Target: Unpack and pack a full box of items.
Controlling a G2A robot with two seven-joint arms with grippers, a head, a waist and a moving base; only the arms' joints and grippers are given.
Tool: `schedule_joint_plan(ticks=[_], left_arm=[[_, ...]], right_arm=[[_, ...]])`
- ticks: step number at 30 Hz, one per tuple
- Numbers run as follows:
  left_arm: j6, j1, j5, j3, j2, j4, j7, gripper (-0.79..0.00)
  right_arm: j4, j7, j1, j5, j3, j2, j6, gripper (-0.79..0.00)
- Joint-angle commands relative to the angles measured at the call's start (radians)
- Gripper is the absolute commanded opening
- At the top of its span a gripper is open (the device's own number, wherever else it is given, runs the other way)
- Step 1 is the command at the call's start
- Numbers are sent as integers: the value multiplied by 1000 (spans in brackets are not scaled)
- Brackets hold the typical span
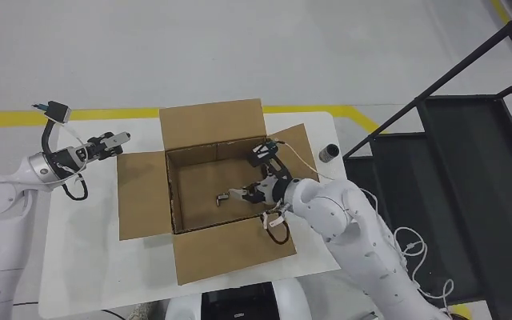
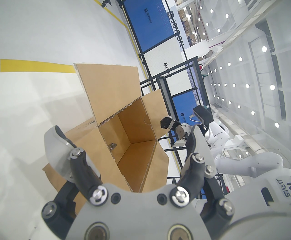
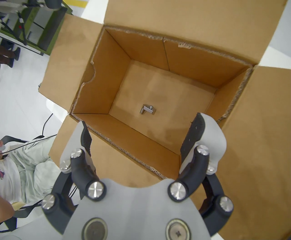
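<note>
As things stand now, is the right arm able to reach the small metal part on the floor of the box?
Probably yes. The right claw hangs open above the box, which stands open at the top, and nothing covers the metal part. The way is free only from above.

An industrial robotics hall, by every sign. Out beyond the left gripper (image 2: 125, 133) stood black-framed blue display panels (image 2: 154, 25) and a white pegboard panel (image 2: 159, 59). Farther off rose high racking (image 2: 185, 13) that seemed stacked with cartons. Rows of round ceiling lights (image 2: 263, 48) ran across a tall white roof. The pale floor (image 1: 240, 48) stretched wide, with a yellow marking line (image 1: 80, 117) just past that gripper. Off beyond the right gripper (image 1: 240, 194) stood a green-framed rack.
</note>
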Motion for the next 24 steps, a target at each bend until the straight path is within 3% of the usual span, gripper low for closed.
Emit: schedule_joint_plan(ticks=[1, 5, 10, 24], left_arm=[[0, 0, 0, 0, 0, 0, 0, 0], [0, 0, 0, 0, 0, 0, 0, 0], [0, 0, 0, 0, 0, 0, 0, 0], [0, 0, 0, 0, 0, 0, 0, 0]], right_arm=[[50, 13, 51, -15, -37, -8, 47, 0], [189, 83, 162, -49, -130, -29, 116, 0], [364, 58, 284, 0, -234, -67, 157, 0], [376, 57, 291, 4, -240, -70, 159, 0]])
